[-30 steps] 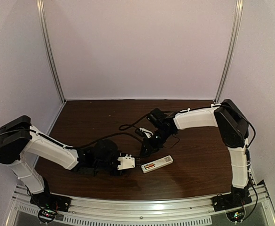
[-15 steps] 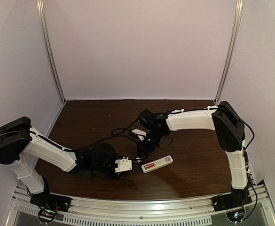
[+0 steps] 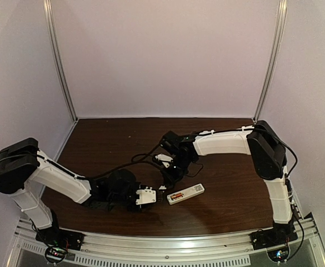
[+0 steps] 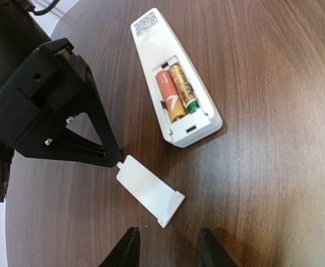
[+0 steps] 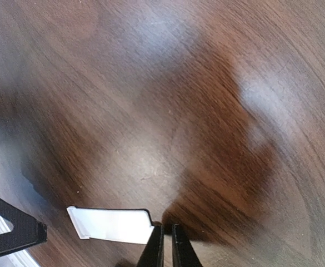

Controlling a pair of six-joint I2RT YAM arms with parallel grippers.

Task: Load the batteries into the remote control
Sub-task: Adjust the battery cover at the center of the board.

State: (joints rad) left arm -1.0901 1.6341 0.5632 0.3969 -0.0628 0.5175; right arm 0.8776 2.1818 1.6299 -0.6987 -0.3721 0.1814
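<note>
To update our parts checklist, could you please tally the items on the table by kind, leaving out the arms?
Batteries: 2
Remote control: 1
Cover plate: 1
Total: 4

White remote control, orange-and-gold batteries, white cover plate, brown wood-grain table

We see right gripper swung left and toward near edge of tabletop, tip now at end of cover plate, jaws narrowed to thin slit. Left gripper nudged slightly left.
</note>
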